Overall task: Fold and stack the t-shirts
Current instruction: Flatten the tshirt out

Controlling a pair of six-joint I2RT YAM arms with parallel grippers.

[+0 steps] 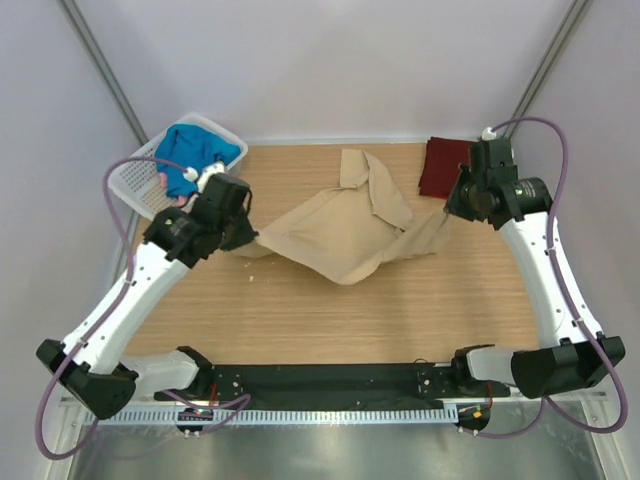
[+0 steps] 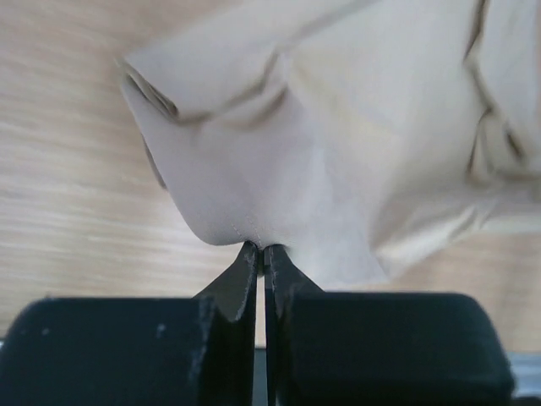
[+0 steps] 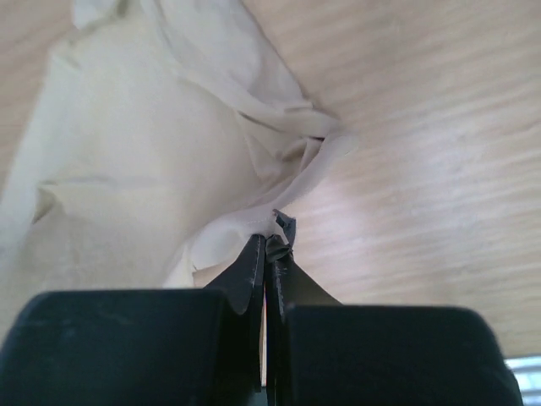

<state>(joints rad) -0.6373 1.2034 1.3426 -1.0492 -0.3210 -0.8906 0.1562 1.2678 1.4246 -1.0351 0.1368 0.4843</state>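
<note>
**Me:** Top external shows the tan t-shirt (image 1: 345, 225) crumpled in the middle of the table (image 1: 330, 320), not yet folded. I'd judge we're early: only the maroon t-shirt (image 1: 443, 168) looks folded, at the far right corner.

**Supervisor:** And the claws?

**Me:** My left gripper (image 2: 260, 248) is pinched closed on the tan shirt's left edge. My right gripper (image 3: 269, 239) is clamped tight on its right edge, with the cloth slung between them.

**Supervisor:** What remains?

**Me:** The blue t-shirt (image 1: 200, 152) sits in the white basket (image 1: 135, 185) at far left, a bit of pink cloth (image 1: 163, 181) beside it. Nothing blocks me, though the maroon one lies just beside my right arm.
</note>
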